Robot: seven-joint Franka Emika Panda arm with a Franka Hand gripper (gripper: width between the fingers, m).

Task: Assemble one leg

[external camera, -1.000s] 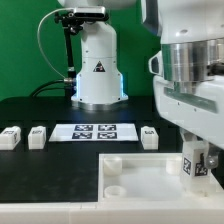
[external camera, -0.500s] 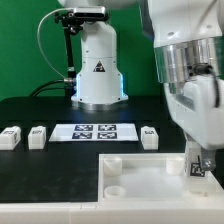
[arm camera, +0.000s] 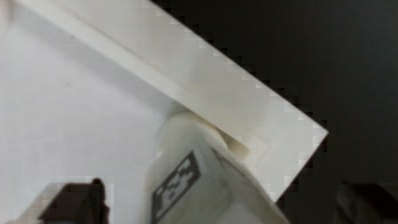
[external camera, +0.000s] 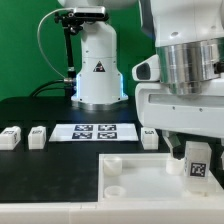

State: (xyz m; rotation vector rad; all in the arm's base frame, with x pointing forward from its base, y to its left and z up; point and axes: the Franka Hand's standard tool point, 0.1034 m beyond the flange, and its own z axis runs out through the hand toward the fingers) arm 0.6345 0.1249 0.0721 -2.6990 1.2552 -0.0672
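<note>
- Leg (external camera: 198,161) stands upright on a corner of the white panel (external camera: 140,178), at the exterior view's right end of the panel, with its black-and-white tag facing the exterior camera. Whether its foot sits in a corner hole cannot be told.
- Wrist view: the leg (arm camera: 187,180) rises at the panel's pointed corner (arm camera: 107,110).
- Gripper (arm camera: 217,208) hangs over that corner and straddles the leg. Its jaws are spread, and a gap shows between the leg and each dark fingertip (arm camera: 71,205).
- Two round holes (external camera: 113,164) lie at the panel's opposite end.
- Marker board (external camera: 97,131) lies flat beyond the panel's far edge.
- One loose post (external camera: 150,138) lies just beyond the panel, beside the marker board. A second loose post (external camera: 37,136) and a third loose post (external camera: 10,137) lie past the marker board's other end.
- Robot base (external camera: 98,70) stands behind the marker board, well apart from the panel.
</note>
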